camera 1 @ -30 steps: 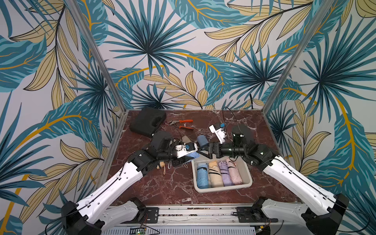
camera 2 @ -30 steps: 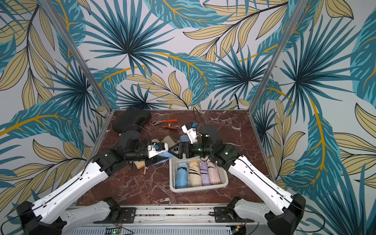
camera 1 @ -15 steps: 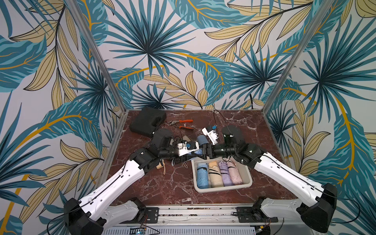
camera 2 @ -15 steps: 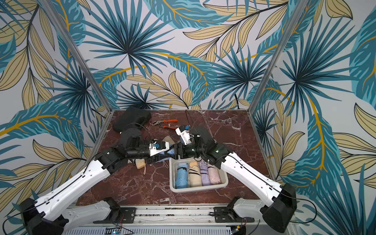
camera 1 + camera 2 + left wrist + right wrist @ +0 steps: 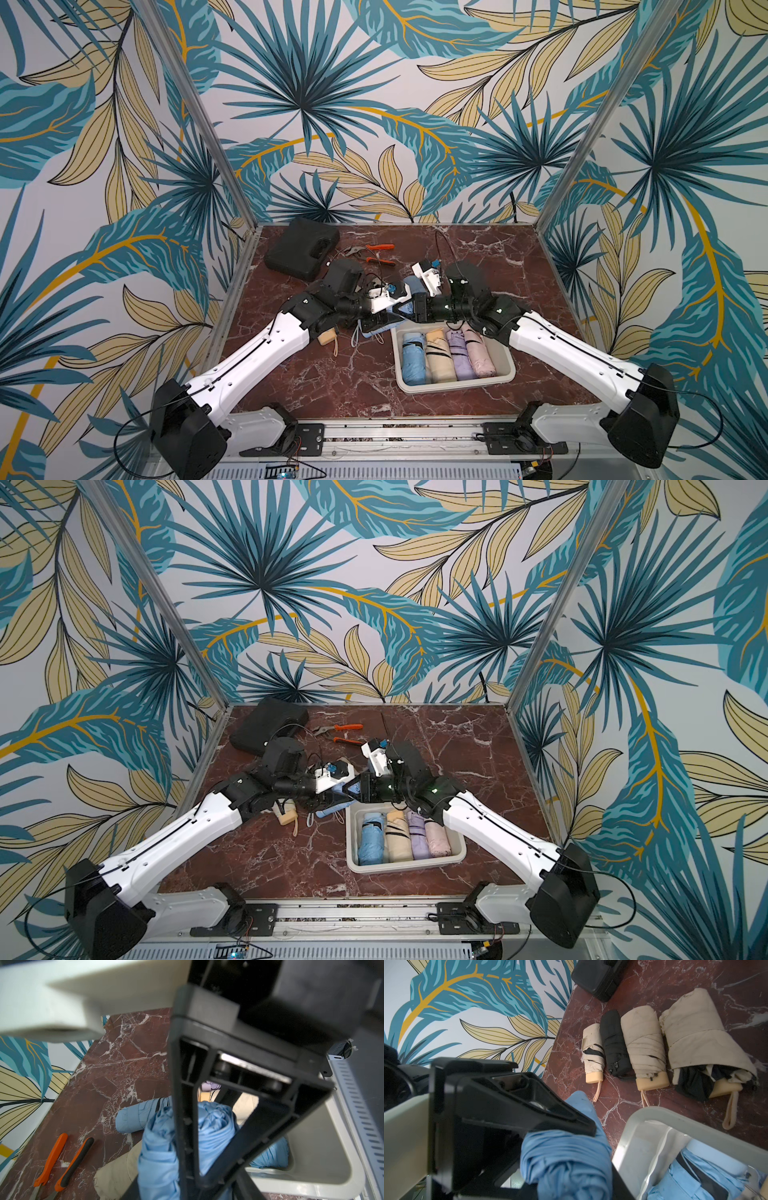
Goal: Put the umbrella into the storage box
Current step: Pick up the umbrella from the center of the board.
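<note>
right end effector [image 5: 602, 1153] advanced, jaws closed around the blue umbrella [image 5: 566, 1159]

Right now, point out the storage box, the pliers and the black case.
storage box [image 5: 324, 1142]: left wrist view, bare inner wall.
pliers [image 5: 380, 246]: in a top view, upper orange handle.
black case [image 5: 299, 247]: in a top view, middle of the lid.

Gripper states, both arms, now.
Left gripper: jaws around the folded light-blue fabric umbrella; whether it grips cannot be told.
Right gripper: closed on the same umbrella.
</note>
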